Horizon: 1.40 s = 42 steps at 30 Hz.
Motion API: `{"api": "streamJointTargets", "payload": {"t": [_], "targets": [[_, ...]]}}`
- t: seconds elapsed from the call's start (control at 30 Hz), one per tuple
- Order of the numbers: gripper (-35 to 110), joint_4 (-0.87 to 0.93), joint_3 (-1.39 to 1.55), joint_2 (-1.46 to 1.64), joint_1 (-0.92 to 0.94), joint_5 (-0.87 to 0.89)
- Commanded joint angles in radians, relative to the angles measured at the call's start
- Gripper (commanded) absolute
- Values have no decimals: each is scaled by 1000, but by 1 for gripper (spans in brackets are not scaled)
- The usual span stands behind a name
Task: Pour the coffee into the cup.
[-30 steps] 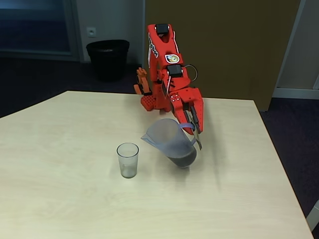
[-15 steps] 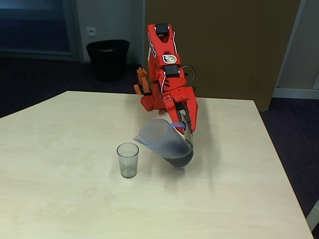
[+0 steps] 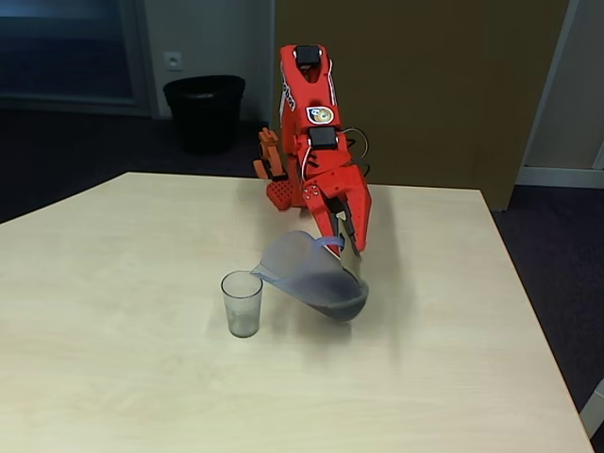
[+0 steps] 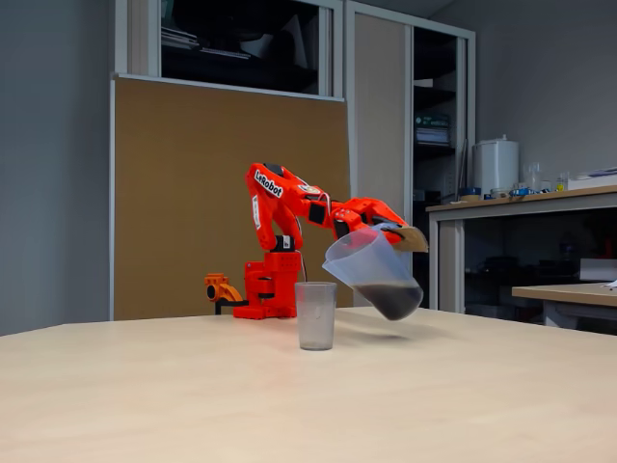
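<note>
The gripper pinches the jug by its handle, holding it off the table. The jug tilts toward the cup, coffee pooled low inside.

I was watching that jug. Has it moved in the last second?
Yes. The jug has tipped further and its spout has swung left toward the cup, which stayed put on the table.

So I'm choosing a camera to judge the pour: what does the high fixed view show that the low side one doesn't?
High view: the cup's open mouth and the black bin behind. Low side view: the jug lifted clear of the table, coffee pooled at its lower end. Both: the gripper holding the tilted jug, spout towards the cup.
</note>
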Motion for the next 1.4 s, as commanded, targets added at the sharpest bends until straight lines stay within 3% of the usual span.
{"api": "streamJointTargets", "payload": {"t": [0.0,1.37], "targets": [[0,-41,-72,17,3,32],[0,-124,-152,-67,75,213]]}}
